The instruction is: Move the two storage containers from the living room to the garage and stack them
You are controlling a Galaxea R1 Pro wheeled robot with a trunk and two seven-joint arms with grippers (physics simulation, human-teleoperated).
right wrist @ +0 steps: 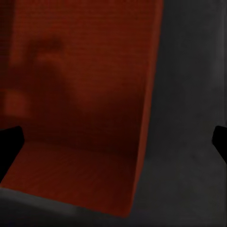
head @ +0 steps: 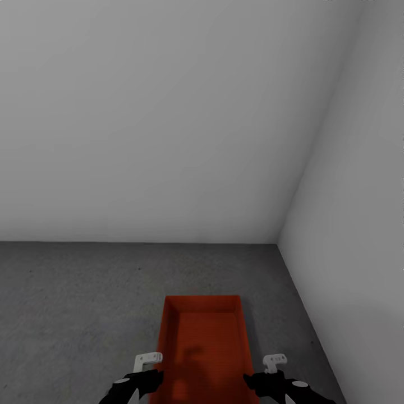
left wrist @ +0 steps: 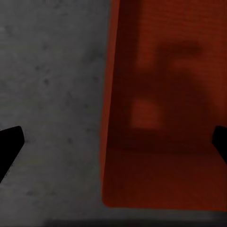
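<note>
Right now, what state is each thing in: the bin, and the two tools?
Bin: upright on the concrete floor near the wall corner, topless, empty, nothing stacked on it.
Left tool: open, beside the bin's left wall, holding nothing.
Right tool: open, off the bin's right wall, holding nothing.

Our head camera looks down from high at a garage corner. Our wrist cameras hang close above the orange bin (head: 203, 342), which all three share.

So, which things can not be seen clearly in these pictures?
- Storage container: its near end is cut off by the head view's bottom edge.
- Left gripper and right gripper: only dark fingertips enter at the wrist views' edges.
- Container interior: a blurred shadow darkens it.
</note>
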